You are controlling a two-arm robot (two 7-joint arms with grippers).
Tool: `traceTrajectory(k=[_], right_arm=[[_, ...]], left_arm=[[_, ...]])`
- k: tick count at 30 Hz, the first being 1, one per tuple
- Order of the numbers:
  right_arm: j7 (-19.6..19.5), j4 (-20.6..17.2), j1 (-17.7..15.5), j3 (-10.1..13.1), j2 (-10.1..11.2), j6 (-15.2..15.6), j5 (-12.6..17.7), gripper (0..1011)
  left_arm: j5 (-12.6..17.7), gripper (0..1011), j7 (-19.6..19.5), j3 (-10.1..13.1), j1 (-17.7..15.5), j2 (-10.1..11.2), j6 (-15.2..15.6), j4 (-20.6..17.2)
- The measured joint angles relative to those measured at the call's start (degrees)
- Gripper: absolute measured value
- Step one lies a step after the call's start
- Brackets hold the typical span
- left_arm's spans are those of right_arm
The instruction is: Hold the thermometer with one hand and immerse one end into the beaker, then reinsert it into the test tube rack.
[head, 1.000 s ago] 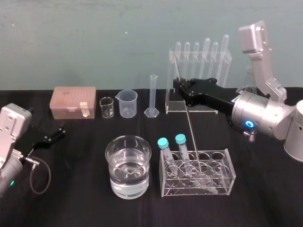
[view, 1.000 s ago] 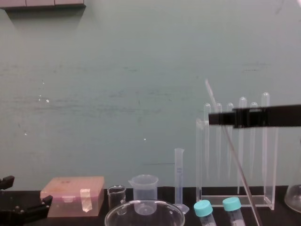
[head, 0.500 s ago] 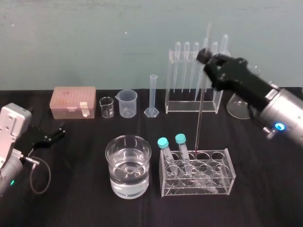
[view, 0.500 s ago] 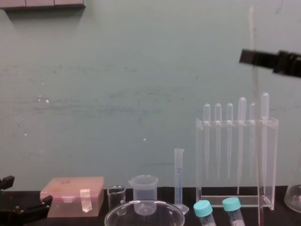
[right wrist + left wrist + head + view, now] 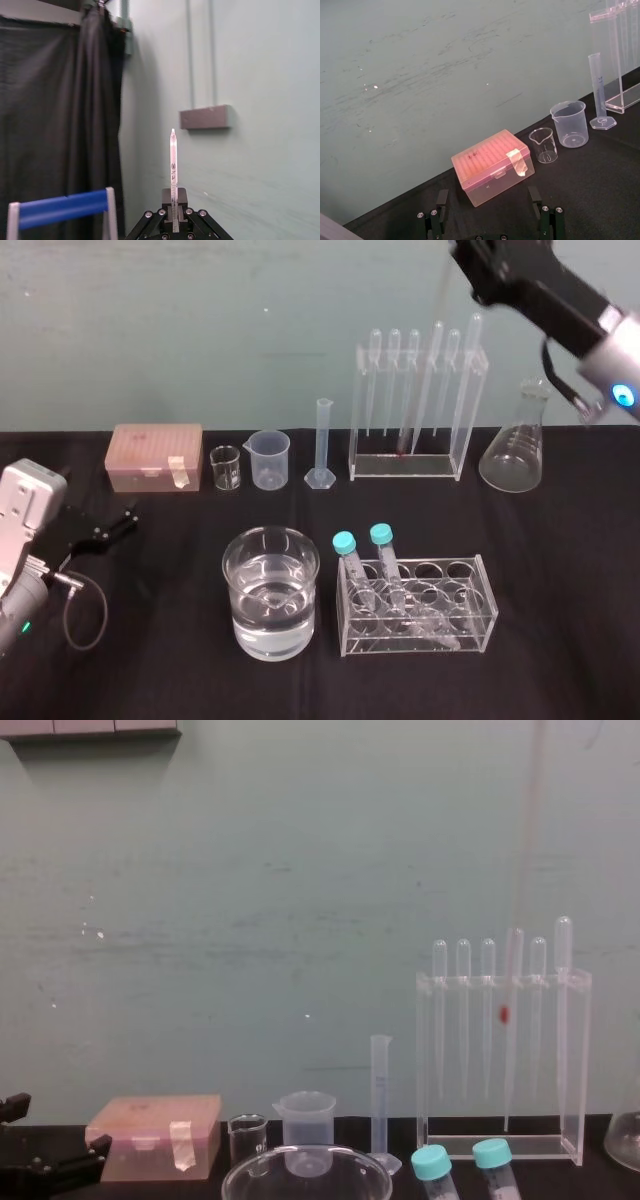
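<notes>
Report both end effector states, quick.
Left end effector: open, parked at left.
Right end effector: shut on the thermometer, up high.

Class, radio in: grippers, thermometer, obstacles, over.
Right gripper high, shut on thermometer, hanging tilted by test tube rack. Left gripper parked open at left. In the way: pipettes in rack.

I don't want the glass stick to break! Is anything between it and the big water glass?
Two capped tubes in the low rack stand between the beaker and the thermometer in the right gripper, but its red tip looks higher than their caps, so it should pass over. The left gripper rests far left.
</notes>
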Motion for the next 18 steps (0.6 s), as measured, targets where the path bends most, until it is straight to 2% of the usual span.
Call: traceTrajectory(k=[1,3,4,7,8,14,18], right_arm=[[0.93,1.11,2.23,-1.28,-0.84,0.35,0.29,57],[1.97,2.03,3.96,-2.48,-1.70,0.53,0.55,57],[3.10,2.99,5.64,-3.94,-2.70,0.88,0.92,57],[4.85,4.10,7.68,-6.32,-4.29,1.40,1.51,57],[6.03,4.65,8.64,-7.82,-5.25,1.72,1.89,56],[10.13,6.73,10.59,-13.17,-8.30,2.46,3.12,57],[11.70,8.81,10.81,-15.99,-9.09,2.72,3.11,56]], left_arm=[[0.00,1008,0.00,0.00,0.00,0.00,0.00,0.00],[0.00,1008,0.00,0.00,0.00,0.00,0.00,0.00],[0.00,1008,0.00,0.00,0.00,0.00,0.00,0.00],[0.00,1008,0.00,0.00,0.00,0.00,0.00,0.00],[0.00,1008,0.00,0.01,0.00,0.00,0.00,0.00],[0.00,1008,0.00,0.01,0.00,0.00,0.00,0.00],[0.00,1008,0.00,0.00,0.00,0.00,0.00,0.00]])
